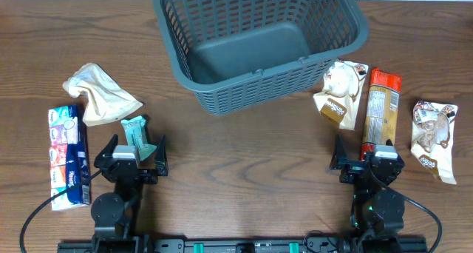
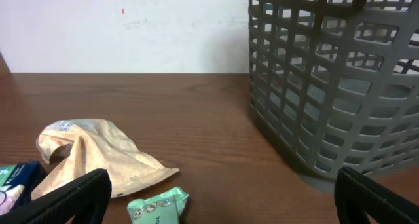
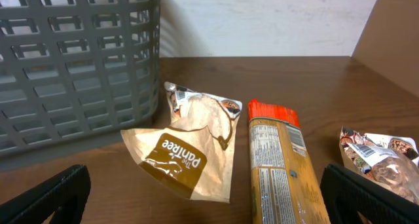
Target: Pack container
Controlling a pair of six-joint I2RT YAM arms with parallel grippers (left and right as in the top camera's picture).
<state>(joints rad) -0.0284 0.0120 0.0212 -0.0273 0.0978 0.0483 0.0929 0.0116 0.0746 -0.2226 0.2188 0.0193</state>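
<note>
The dark grey lattice container (image 1: 260, 42) stands empty at the back centre; its wall shows in the left wrist view (image 2: 327, 86) and the right wrist view (image 3: 72, 67). My left gripper (image 1: 135, 158) is open over the near end of a small mint-green pack (image 1: 137, 133), which lies between the fingers in the left wrist view (image 2: 159, 206). My right gripper (image 1: 367, 163) is open at the near end of a long orange pack (image 1: 380, 109), also in the right wrist view (image 3: 278, 165). A tan-and-brown pouch (image 1: 341, 92) lies left of it (image 3: 190, 152).
A crumpled beige bag (image 1: 100, 94) lies left of the container (image 2: 98, 155). A blue multi-pack (image 1: 66, 157) lies at the far left. A brown-and-white snack pouch (image 1: 434, 135) lies at the far right (image 3: 380, 158).
</note>
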